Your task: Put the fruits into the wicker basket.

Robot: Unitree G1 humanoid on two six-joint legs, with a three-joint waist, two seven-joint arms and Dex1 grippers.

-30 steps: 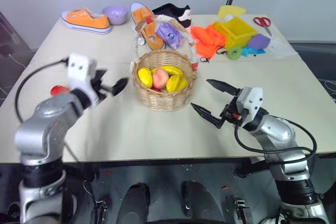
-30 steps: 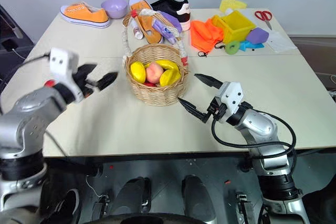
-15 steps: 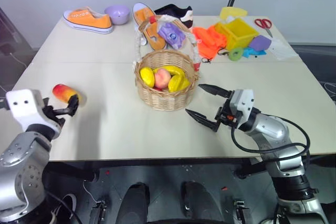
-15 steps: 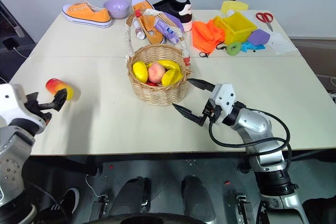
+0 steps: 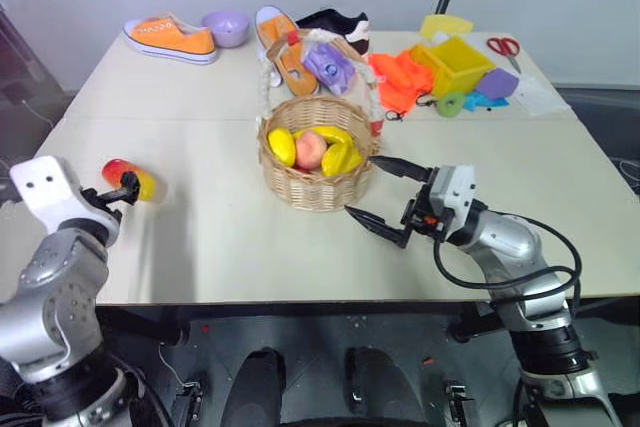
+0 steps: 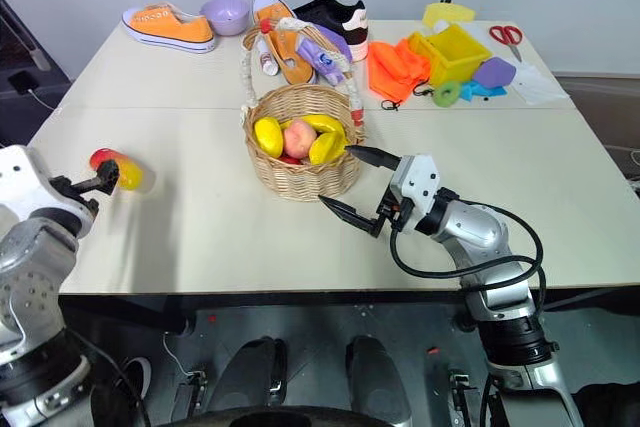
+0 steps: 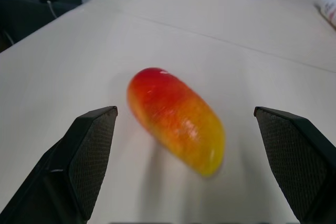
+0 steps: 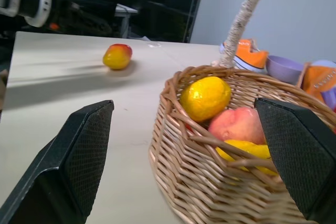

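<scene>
Lying beyond open left gripper [image 7: 184, 171] fingers: mango [image 7: 176, 119].

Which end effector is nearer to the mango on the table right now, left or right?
Left. The left end effector is open right in front of the mango, fingers still short of it. The right end effector is open beside the wicker basket, across the table.

Glossy smooth mango [image 7: 176, 127] on a matt table [image 5: 220, 237]; rough woven wicker basket [image 8: 210, 182]; matt textured fingers [image 7: 94, 156].

Red-and-yellow mango [image 5: 130, 178] flat on the table, well apart from the fruit-filled wicker basket [image 5: 316, 185].
</scene>
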